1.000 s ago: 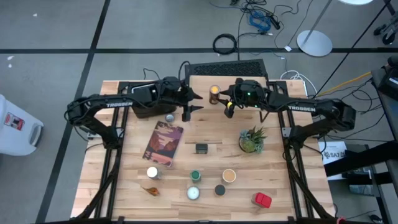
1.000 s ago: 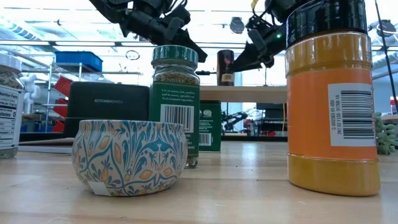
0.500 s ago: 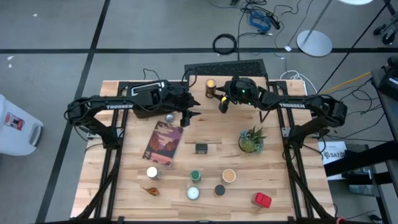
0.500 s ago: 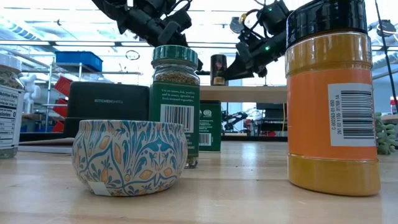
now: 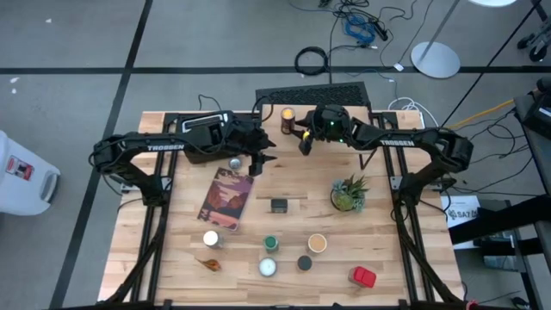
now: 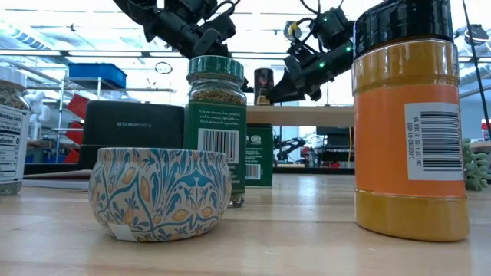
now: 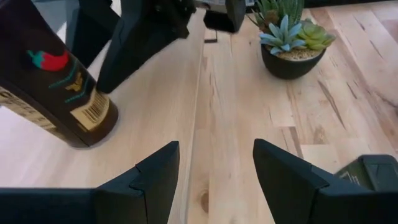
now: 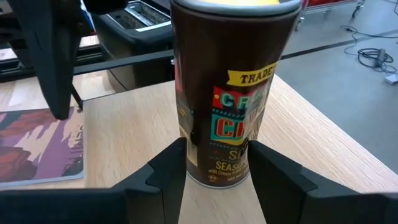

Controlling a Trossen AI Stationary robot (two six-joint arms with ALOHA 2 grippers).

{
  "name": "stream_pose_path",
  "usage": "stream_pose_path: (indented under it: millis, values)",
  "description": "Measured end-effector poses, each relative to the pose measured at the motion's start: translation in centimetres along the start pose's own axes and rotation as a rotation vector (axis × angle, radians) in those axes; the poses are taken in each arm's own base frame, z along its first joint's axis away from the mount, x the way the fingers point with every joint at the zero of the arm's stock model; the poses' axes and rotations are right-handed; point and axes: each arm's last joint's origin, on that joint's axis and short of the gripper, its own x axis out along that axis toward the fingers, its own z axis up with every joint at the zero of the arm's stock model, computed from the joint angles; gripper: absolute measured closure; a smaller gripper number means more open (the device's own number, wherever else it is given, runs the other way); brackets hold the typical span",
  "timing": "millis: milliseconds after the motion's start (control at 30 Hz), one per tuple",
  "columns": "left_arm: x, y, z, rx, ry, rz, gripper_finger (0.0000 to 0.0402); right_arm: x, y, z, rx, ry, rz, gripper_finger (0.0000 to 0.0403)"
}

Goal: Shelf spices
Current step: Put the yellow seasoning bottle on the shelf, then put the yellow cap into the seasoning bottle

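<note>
Behind the table (image 5: 379,258) we see a workshop floor with cables, and at the table's far edge stands the shelf (image 5: 344,116), its light wooden top carrying 1 brown seasoning jar (image 5: 288,115) with a yellowish lid, upright at the shelf's left end. In the right wrist view that jar (image 8: 230,93) stands between the right claw's (image 8: 214,168) 2 fingers, which sit partly open at either side of its base; we cannot tell from these views whether they press on it or stand just clear, though we judge the jar is resting on the shelf. What the coming move turns on is this: the jar's long axis is vertical and it lies straight ahead of the right claw (image 5: 303,142), so a level pull back should clear it without tipping. Just beside it hovers the left claw (image 5: 263,155), fingers apart and empty, close to the toaster (image 5: 196,131) and above a small silver-topped jar (image 5: 235,163). Nearer the front of the table wait the other spices (image 5: 284,254), with the book (image 5: 226,198) and the potted plant (image 5: 349,194) between.
</note>
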Motion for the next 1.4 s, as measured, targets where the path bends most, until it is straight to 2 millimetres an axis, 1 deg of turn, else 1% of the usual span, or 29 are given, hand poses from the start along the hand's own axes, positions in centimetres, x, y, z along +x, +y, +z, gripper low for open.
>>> stream_pose_path:
  millis: [200, 367, 567, 767, 867, 933, 1067, 1200, 1400]
  values:
    - [0.1, -0.7, -0.2, 0.002, 0.031, -0.025, 0.0186, -0.8, 0.3, 0.5, -0.006, 0.005, 0.014, 0.0246]
    - [-0.1, -1.4, -0.1, 0.005, 0.049, -0.046, 0.0186, -2.3, 1.3, 1.0, -0.016, 0.027, 0.041, 0.0246]
    - [-1.6, -1.9, 0.2, 0.008, 0.070, -0.047, 0.0186, -4.6, 3.0, 1.9, -0.049, 0.036, 0.095, 0.0246]
    - [-3.5, -2.2, 0.2, -0.009, 0.116, -0.025, 0.0186, -6.7, 4.7, 2.3, -0.084, 0.063, 0.155, 0.0246]
    - [-3.9, -2.5, -0.3, -0.054, 0.179, -0.010, 0.0186, -7.4, 5.5, 2.3, -0.096, 0.073, 0.185, 0.0246]
    - [-4.0, -2.6, -0.9, -0.081, 0.248, 0.035, 0.0186, -7.8, 6.0, 2.2, -0.104, 0.087, 0.203, 0.0246]
    - [-3.5, -2.3, -2.1, -0.157, 0.385, 0.155, 0.0187, -8.3, 6.8, 2.2, -0.117, 0.094, 0.230, 0.0246]
    - [-2.5, -1.6, -3.5, -0.231, 0.482, 0.202, 0.0187, -8.6, 7.4, 2.2, -0.124, 0.096, 0.250, 0.0246]
    - [-0.5, -0.3, -6.1, -0.292, 0.663, 0.264, 0.0187, -8.7, 8.0, 2.0, -0.136, 0.107, 0.274, 0.0246]
